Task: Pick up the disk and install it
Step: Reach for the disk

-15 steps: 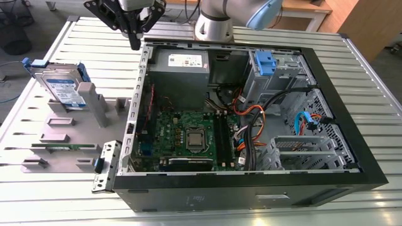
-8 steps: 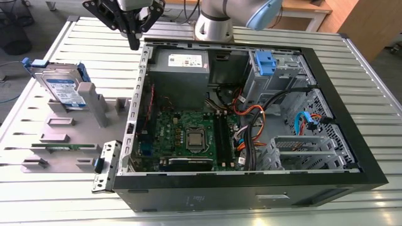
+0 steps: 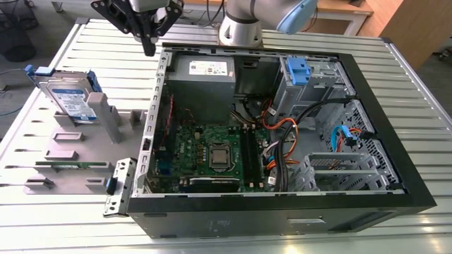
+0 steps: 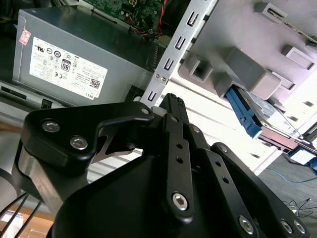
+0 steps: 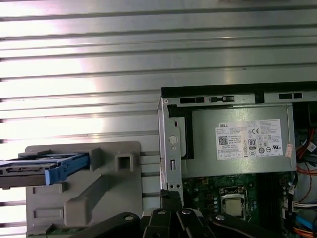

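Note:
The disk [image 3: 69, 98] stands on edge in a slot of the grey holder [image 3: 78, 153] at the exterior view's left, its white-and-blue label and blue rails showing. Its blue rail also shows in the second wrist view as disk [image 4: 246, 118], and it lies edge-on in the first wrist view as disk [image 5: 42, 169]. My gripper [image 3: 149, 51] hangs over the back left corner of the open computer case [image 3: 282, 217], well apart from the disk. Its black fingers [image 4: 173, 106] are shut together with nothing between them. The gripper [image 5: 171, 196] tip sits beside the case wall.
Inside the case are the grey power supply box [image 3: 201, 74], the green motherboard [image 3: 211, 153], cables and a blue drive bay [image 3: 298, 71]. A thin green circuit strip [image 3: 67, 165] lies on the holder. The slatted metal table [image 3: 424, 137] surrounds everything.

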Robot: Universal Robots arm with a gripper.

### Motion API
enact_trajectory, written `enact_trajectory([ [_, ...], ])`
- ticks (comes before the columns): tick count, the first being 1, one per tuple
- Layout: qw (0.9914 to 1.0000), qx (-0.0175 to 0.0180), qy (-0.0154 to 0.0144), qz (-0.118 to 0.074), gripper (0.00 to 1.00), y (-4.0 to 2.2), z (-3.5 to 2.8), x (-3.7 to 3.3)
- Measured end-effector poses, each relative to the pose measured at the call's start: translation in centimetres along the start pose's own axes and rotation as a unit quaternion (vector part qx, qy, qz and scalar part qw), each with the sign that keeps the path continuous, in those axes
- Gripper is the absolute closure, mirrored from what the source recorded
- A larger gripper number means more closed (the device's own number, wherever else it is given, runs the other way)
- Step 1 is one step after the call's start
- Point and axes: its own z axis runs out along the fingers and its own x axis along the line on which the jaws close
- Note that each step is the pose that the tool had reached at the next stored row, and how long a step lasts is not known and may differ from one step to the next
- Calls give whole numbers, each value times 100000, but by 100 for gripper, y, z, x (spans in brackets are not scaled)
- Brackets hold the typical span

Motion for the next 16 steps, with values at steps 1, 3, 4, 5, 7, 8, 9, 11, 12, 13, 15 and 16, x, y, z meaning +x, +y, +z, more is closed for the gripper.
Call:
enact_trajectory([
  [1,100000,-1,-1,2,89,-1,0,11],
  [3,100000,0,0,2,89,-3,0,35],
  [4,100000,0,-1,3,89,-4,0,49],
  [5,100000,-1,-2,4,89,-5,0,65],
  [7,100000,5,3,-2,89,-8,-2,101],
  [8,100000,2,1,-2,89,-9,-1,124],
  [9,100000,3,-1,-3,89,-11,-2,148],
  [11,100000,2,-2,1,89,-16,-1,207],
  [12,100000,-3,-8,6,89,-18,0,237],
  [13,100000,0,-4,2,89,-21,1,268],
  [15,100000,-4,-6,-1,89,-25,3,325],
  [16,100000,1,-2,-4,89,-27,3,355],
])
